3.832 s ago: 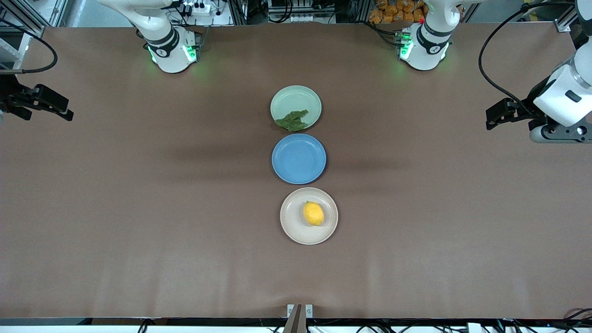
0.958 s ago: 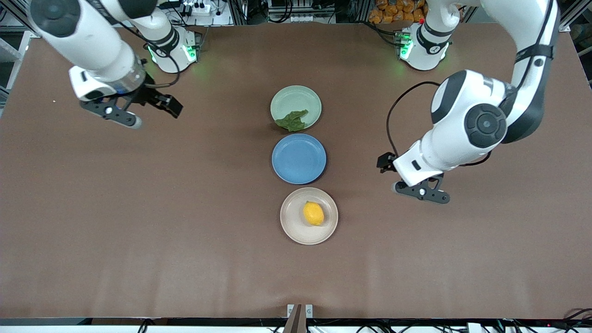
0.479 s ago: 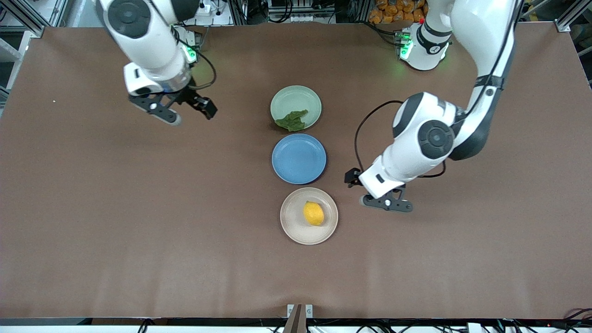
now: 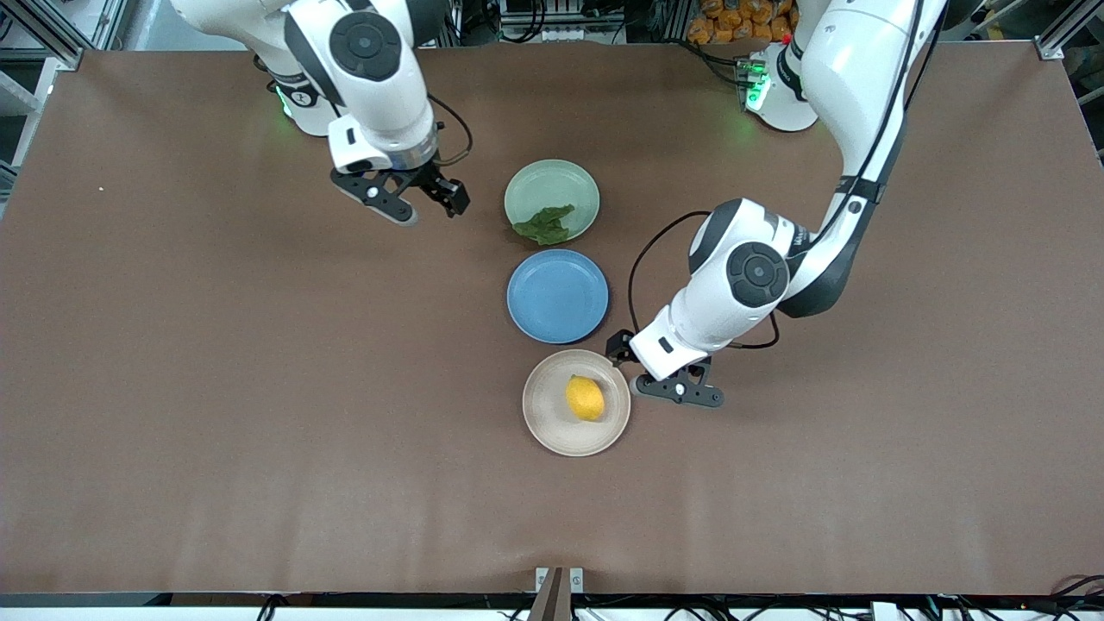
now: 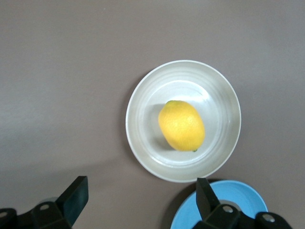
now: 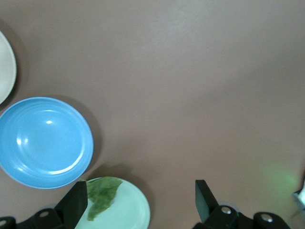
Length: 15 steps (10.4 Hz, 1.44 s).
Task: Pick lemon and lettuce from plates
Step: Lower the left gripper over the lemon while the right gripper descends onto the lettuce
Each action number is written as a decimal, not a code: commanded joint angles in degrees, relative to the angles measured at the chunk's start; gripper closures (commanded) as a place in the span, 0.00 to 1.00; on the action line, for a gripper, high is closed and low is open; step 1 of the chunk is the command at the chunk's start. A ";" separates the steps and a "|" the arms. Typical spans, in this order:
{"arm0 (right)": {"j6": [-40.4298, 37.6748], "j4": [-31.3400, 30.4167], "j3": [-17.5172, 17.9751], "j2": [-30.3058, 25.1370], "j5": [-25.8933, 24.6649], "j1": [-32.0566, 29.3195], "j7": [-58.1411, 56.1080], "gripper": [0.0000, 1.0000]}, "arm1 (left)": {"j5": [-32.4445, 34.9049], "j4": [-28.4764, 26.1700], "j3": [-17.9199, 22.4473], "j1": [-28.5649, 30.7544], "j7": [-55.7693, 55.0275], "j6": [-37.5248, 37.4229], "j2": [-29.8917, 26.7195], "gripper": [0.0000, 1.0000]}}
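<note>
Brown matting covers the whole table [image 4: 216, 388], and three round plates sit in a line down its middle. Nearest the front camera, the small bright yellow oval lemon [image 4: 585, 398] lies in the shallow beige-cream plate [image 4: 545, 423], its long axis running nearly along the line of plates, slightly slanted. The left gripper [image 4: 678, 391] hangs just beside that plate's rim, toward the left arm's end, fingers spread wide and empty; the lemon lies a short sideways reach from it, so this arm looks the nearer one for it. Next comes the empty blue plate [image 4: 557, 296]. Farthest, the flat crinkled dark green lettuce leaf [image 4: 544, 225] lies on the pale mint green plate [image 4: 552, 185], draped at the edge toward the blue plate. The right gripper [image 4: 405, 200], wide open and holding nothing, hovers beside that plate toward the right arm's end.
</note>
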 commanded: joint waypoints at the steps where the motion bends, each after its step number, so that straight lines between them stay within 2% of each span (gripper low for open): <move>1: 3.29 0.09 -0.34 2.23 -0.50 3.34 5.44 0.00 | -1.19 3.04 0.43 -1.99 -2.85 4.89 4.30 0.00; 6: 9.00 0.00 -0.35 8.56 -0.50 10.02 15.20 0.00 | -1.10 5.94 0.96 -5.43 -7.78 12.19 10.63 0.00; 9: 17.86 0.09 -0.43 17.06 -0.85 16.17 23.89 0.00 | -1.10 8.66 1.05 -5.78 -8.13 15.02 14.23 0.00; 11: 21.57 0.18 -0.43 20.51 -0.94 16.63 24.88 0.00 | -1.10 10.95 1.13 -6.56 -9.10 16.50 16.69 0.00; 15: 24.11 0.18 -0.78 24.03 -2.95 17.42 24.97 0.00 | -1.10 10.87 1.49 -7.01 -9.36 21.08 19.51 0.00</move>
